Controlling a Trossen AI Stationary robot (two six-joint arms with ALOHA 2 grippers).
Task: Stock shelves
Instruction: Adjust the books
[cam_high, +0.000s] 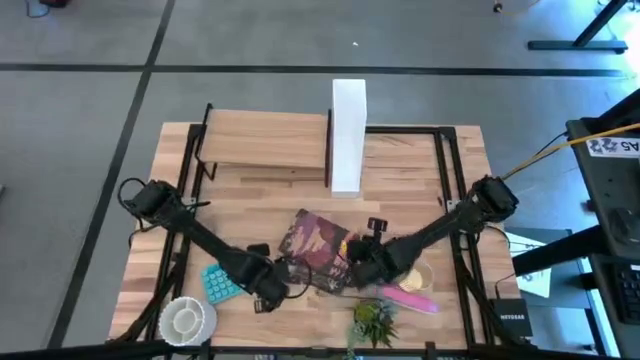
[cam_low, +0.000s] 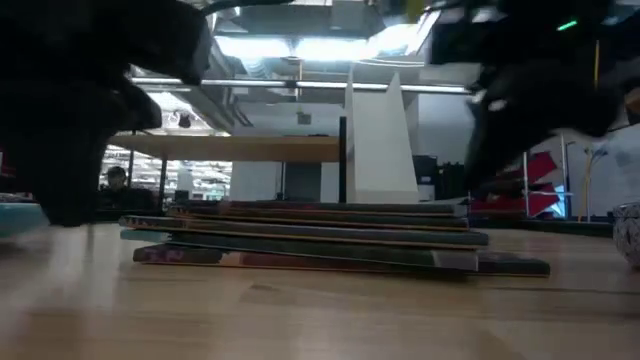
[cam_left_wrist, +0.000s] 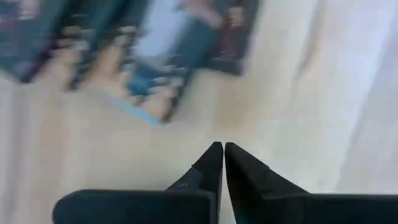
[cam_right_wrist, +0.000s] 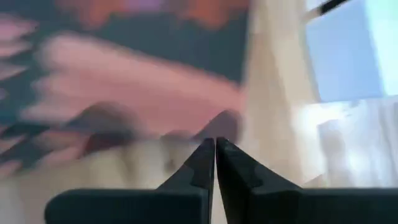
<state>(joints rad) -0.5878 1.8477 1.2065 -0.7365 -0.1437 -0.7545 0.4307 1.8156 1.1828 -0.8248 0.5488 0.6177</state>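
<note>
The shelves (cam_high: 265, 140) were seen unstocked; the books (cam_high: 318, 250) lay flanked by both grippers' clenched, empty jaws.

"NETGEAR" in white on the black box (cam_high: 511, 321), well off to the right tool's (cam_high: 357, 268) right, past the bench (cam_high: 270, 195) edge. White tag (cam_high: 612, 146) farther right reads roughly "A5", upside down, rest unclear. Book covers (cam_high: 318, 245) beside the tool: no readable text.
</note>
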